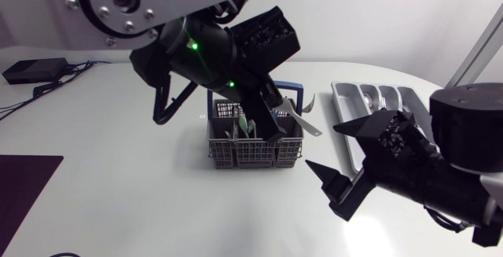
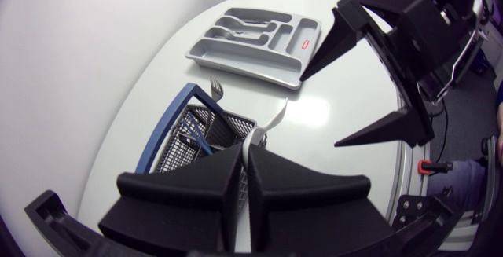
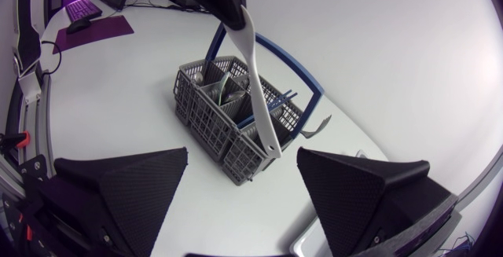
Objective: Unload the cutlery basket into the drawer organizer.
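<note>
A white utensil (image 2: 271, 123) is clamped between the left jaws, over the cutlery basket (image 2: 200, 127) just beneath them. The right jaws are held wide apart, empty. An extraction step is judged in hand. Carriage ahead to the drawer organizer (image 2: 236, 59), beyond the basket, is called for next.

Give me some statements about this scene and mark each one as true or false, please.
1. The left gripper is shut on a white utensil. True.
2. The right gripper holds a fork. False: its fingers are open and empty.
3. The basket has a blue handle. True.
4. The drawer organizer is empty. False: some cutlery already lies in it.
</note>
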### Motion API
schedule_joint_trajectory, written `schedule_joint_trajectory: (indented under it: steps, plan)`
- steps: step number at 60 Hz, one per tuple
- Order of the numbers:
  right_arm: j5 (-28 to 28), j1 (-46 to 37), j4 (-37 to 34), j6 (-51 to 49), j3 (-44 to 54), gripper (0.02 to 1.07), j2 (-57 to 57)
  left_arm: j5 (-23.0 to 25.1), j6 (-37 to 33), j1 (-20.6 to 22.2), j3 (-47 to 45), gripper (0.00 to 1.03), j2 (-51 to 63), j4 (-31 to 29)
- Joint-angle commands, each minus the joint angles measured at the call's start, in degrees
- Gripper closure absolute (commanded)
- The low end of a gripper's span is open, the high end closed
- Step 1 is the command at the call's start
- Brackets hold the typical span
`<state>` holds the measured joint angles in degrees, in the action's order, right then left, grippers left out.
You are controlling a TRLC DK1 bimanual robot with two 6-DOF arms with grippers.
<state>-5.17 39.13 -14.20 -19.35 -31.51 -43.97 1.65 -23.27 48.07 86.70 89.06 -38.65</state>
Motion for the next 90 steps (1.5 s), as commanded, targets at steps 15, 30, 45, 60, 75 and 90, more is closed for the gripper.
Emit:
schedule_joint_trajectory:
  steps: [15, 30, 45, 60, 75, 90]
  plan:
    - [-9.9, 5.3, 11.3, -5.2, 3.6, 0.12, -5.8, 2.8, 12.4, 0.0, 2.9, 1.00, 5.0, -1.1]
    - [-13.4, 5.9, 21.5, -9.0, 4.5, 0.22, -13.8, 5.6, 16.6, -0.4, 3.4, 1.00, 6.5, -2.6]
    - [-14.7, 7.2, 24.7, -11.4, 3.6, 0.56, -16.4, 5.9, 16.6, -0.4, 3.0, 1.00, 6.9, -3.9]
    - [-14.7, 7.3, 24.7, -12.4, 3.1, 0.81, -17.7, 5.7, 16.1, -0.1, 2.2, 1.00, 7.0, -4.0]
    - [-14.3, 7.4, 24.8, -12.5, 2.9, 0.91, -17.6, 5.7, 16.1, 0.1, 1.9, 1.00, 7.1, -4.1]
    - [-13.9, 7.9, 24.1, -12.5, 3.2, 0.95, -17.4, 5.8, 16.6, -0.1, 2.3, 0.84, 6.8, -4.1]
